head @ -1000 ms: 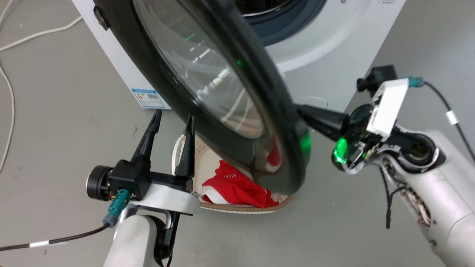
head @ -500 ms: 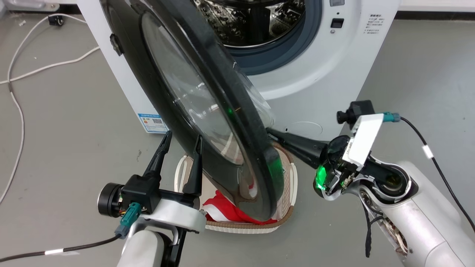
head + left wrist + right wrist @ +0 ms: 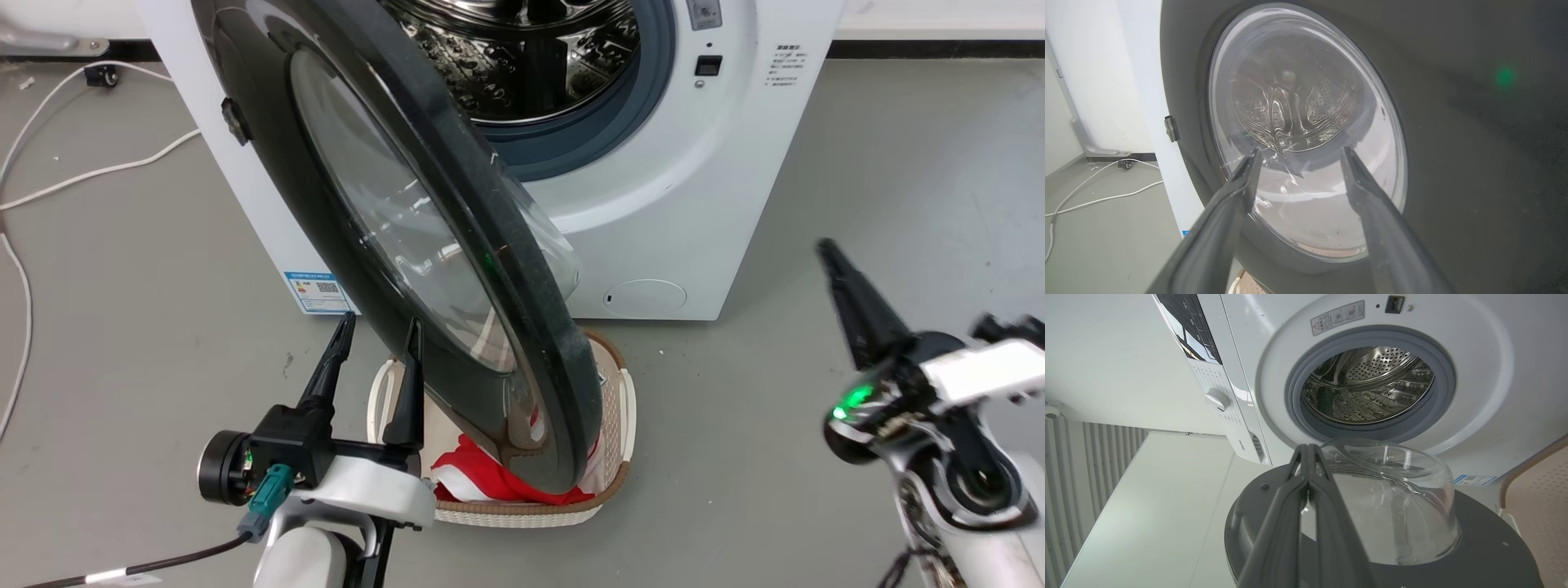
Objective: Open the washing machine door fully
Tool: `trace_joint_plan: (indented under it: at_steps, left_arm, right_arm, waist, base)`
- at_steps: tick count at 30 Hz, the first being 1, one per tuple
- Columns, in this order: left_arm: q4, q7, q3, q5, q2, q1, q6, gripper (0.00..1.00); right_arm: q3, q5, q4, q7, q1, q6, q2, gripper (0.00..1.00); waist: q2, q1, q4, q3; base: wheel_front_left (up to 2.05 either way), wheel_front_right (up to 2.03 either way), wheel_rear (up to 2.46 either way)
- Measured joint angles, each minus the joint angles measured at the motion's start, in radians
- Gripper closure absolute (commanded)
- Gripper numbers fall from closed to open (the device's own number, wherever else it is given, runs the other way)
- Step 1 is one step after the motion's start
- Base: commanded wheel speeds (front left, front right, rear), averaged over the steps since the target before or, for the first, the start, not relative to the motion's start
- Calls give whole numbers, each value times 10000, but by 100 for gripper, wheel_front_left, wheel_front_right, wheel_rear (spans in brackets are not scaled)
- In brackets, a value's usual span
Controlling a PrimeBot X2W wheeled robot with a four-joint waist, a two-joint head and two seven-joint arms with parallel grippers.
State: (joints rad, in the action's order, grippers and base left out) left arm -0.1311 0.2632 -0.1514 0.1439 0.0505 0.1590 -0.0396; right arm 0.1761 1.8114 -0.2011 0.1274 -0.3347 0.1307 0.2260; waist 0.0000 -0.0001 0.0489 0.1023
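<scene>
Head view: washing machine door (image 3: 392, 220) stands open centre-frame, off washing machine (image 3: 735, 163) at top, above basket (image 3: 624, 408). Left gripper (image 3: 380, 321) lower left, jaws apart, empty; right gripper (image 3: 826, 249) lower right. L wrist: fingers spread before door glass. R wrist: jaws pressed together, empty; door bottom centre.

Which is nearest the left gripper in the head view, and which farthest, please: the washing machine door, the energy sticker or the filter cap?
1. washing machine door, just right of the left gripper.
2. energy sticker, ahead, low left on the washing machine.
3. filter cap, low right, past the door.
</scene>
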Motion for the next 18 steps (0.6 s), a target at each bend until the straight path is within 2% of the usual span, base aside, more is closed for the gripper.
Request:
trace_joint_plan:
  at_steps: [6,7,8,9,10,14,18]
  left_arm:
    - [-31,0,169,-2,0,-147,44,0]
    - [-42,0,180,-2,-2,-170,44,0]
    - [-50,0,209,-2,0,-198,46,0]
    - [-61,0,232,-2,-2,-221,46,0]
    - [-69,0,263,-2,0,-241,46,0]
    - [-96,0,355,-6,0,-323,46,0]
    - [-107,0,422,-36,0,-400,44,0]
  right_arm:
    - [-1195,-464,968,-1007,1550,0,-35,100]
    - [-1266,-581,1068,-1133,1776,0,-56,84]
    - [-1329,-711,1154,-1246,1975,0,-92,61]
    - [-1356,-853,1239,-1331,2140,0,-105,20]
    - [-1360,-1018,1300,-1415,2283,0,-125,0]
    - [-1315,-1735,1417,-1891,2650,0,-236,0]
    - [-1151,-3304,1296,-2876,2832,0,-94,0]
  waist:
    - [0,0,-198,-161]
    - [0,0,-224,-193]
    - [0,0,-254,-220]
    - [0,0,-283,-247]
    - [0,0,-312,-276]
    - [0,0,-398,-396]
    - [0,0,-428,-505]
  base:
    - [0,0,0]
    - [0,0,0]
    - [0,0,0]
    - [0,0,0]
    - [0,0,0]
    - [0,0,0]
    - [0,0,0]
